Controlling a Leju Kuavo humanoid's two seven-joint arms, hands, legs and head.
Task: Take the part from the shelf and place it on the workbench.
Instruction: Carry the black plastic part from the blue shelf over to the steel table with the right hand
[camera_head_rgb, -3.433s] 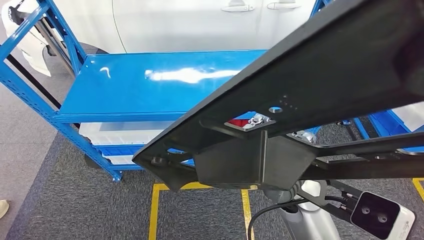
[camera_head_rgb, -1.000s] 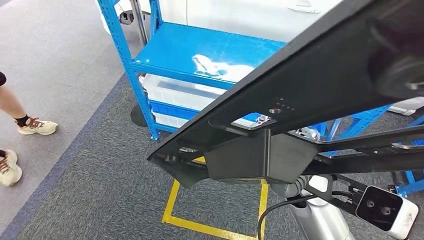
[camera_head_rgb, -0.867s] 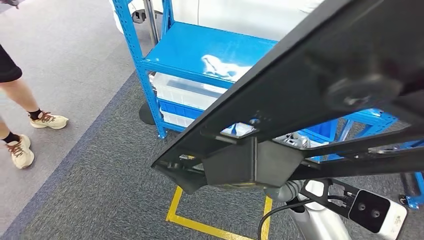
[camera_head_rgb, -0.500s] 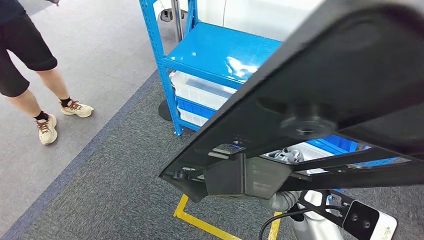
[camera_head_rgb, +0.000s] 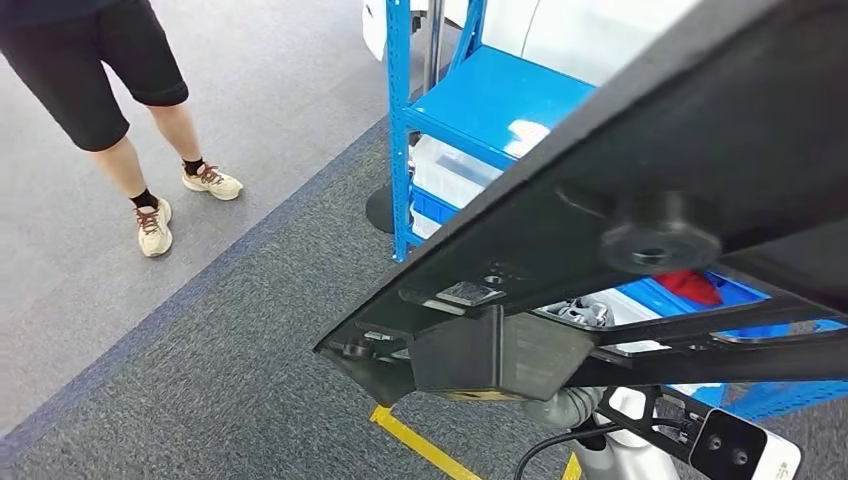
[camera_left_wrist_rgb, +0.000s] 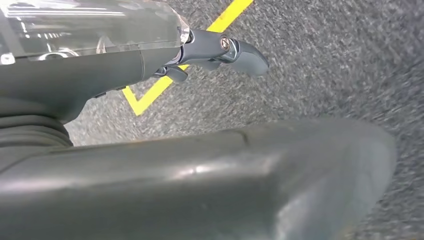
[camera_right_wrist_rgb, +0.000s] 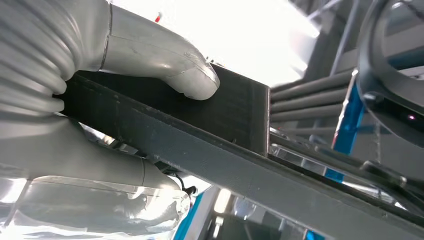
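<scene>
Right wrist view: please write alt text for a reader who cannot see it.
The robot's right hand grips the edge of a long black part, with the thick grey thumb pressed on one face and the rest of the hand on the other side. Behind it are blue shelf posts against a bright, washed-out background.

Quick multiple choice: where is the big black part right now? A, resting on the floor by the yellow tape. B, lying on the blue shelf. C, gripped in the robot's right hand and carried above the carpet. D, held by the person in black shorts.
C: in the right wrist view the right hand grips an edge of the black part, which in the head view hangs above the carpet, off the blue shelf.
</scene>
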